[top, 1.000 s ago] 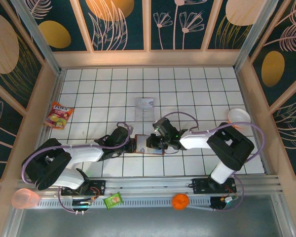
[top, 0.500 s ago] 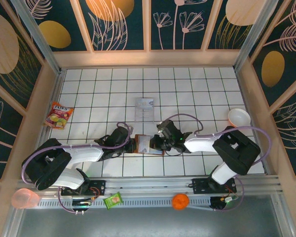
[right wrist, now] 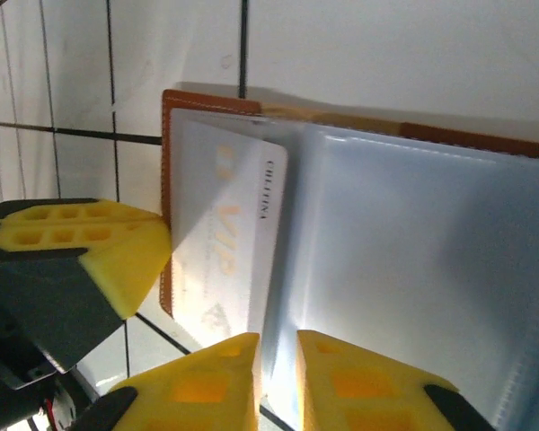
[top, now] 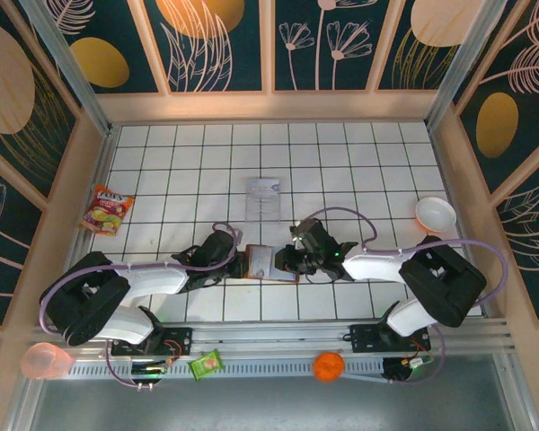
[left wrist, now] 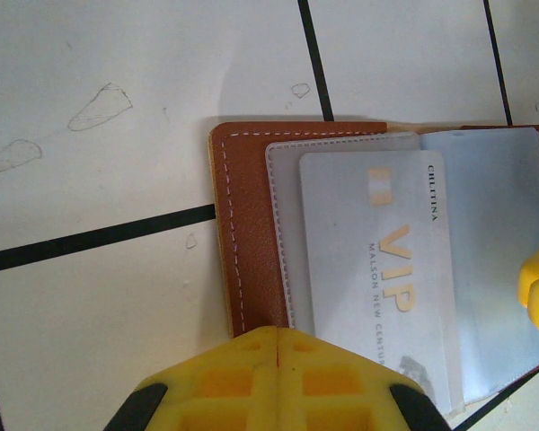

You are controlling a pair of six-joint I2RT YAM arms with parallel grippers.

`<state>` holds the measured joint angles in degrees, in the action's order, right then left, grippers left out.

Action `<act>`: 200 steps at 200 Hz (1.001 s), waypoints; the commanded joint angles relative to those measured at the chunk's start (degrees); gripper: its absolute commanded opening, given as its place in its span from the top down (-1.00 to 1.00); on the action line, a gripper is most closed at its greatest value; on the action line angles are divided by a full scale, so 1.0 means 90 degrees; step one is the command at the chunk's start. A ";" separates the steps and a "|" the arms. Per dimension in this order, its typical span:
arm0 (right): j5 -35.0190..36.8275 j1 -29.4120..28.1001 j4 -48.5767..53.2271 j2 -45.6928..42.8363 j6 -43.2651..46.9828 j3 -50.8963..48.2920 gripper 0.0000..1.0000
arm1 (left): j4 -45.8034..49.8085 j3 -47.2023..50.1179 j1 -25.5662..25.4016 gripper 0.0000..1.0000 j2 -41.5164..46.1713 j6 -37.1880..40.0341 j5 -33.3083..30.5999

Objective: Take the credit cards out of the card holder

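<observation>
Brown leather card holder (left wrist: 242, 242) lies opened flat on the tiled tabletop (left wrist: 90, 296), pale lining up. One credit card (left wrist: 377, 278), printed VIP, sits partly out of a sleeve. In the left wrist view, the left gripper (left wrist: 278, 334) is at 6 o'clock, fingers pressed together at the holder's brown edge. In the right wrist view, the right gripper (right wrist: 278, 346) is at 6 o'clock, fingers a narrow gap apart at the card's edge; whether they clamp it cannot be told.

The credit card (left wrist: 377, 269) reads "VIP", "CHLITINA", "MALSON NEW CENTU".
</observation>
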<state>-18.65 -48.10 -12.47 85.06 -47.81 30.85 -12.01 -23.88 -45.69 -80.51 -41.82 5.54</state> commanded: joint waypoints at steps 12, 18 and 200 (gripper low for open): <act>-0.0241 -0.0010 -0.0381 0.0367 0.0166 0.0341 0.60 | 0.0280 0.0142 0.0024 1.00 -0.0075 -0.0049 0.0048; -0.0273 -0.0001 -0.0426 0.0458 0.0124 0.0368 0.60 | 0.0282 0.0143 0.0027 1.00 -0.0068 -0.0049 0.0041; -0.0100 0.0149 -0.0579 0.1066 -0.0458 0.0435 0.61 | 0.0299 0.0143 0.0023 1.00 -0.0058 0.0018 0.0044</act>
<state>-20.75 -47.46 -17.06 92.58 -50.65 33.78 -11.99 -23.88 -45.69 -80.51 -41.82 5.54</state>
